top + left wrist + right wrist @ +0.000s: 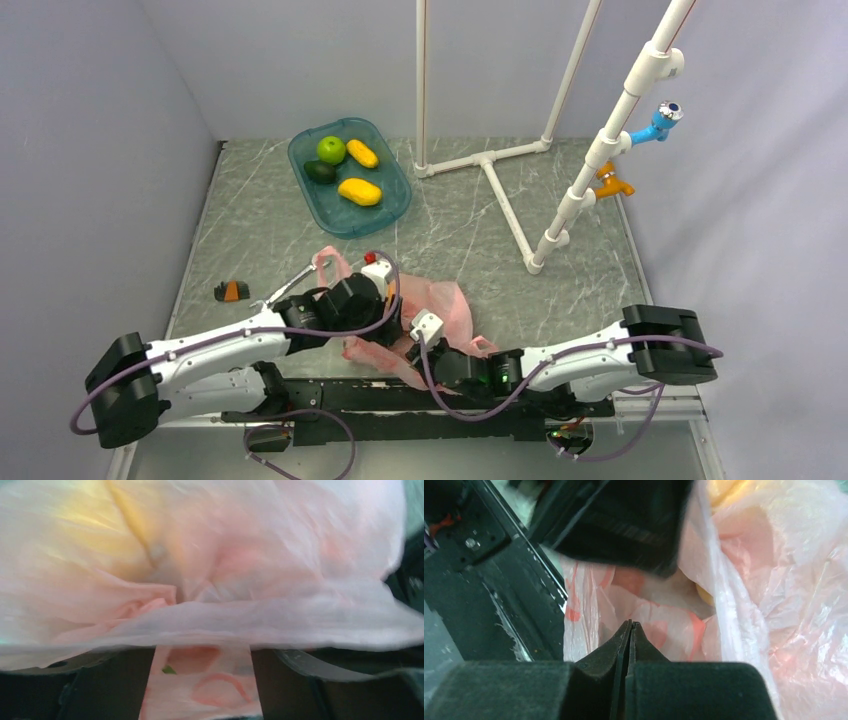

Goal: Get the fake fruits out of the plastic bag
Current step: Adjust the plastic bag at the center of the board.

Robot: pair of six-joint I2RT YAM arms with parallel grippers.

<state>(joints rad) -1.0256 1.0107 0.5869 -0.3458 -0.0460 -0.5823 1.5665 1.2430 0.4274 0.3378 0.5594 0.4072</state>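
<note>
The bag (455, 310) looks thin, limp and slippery, best pinched at its 6 o'clock rim, where the right hand (630, 627) sits pressed together; the left hand (392, 325) I cannot tell.

Robot lab test cell: plain grey walls (100, 120) round a marble-look table (460, 240); white PVC pipe frame (505, 200) w/ toy taps (660, 122) at 2 o'clock; robot arms (220, 345) bolted at 6 o'clock.

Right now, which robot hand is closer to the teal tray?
Left. The left gripper is over the bag on the tray's side; right gripper is at the bag's near edge.
</note>
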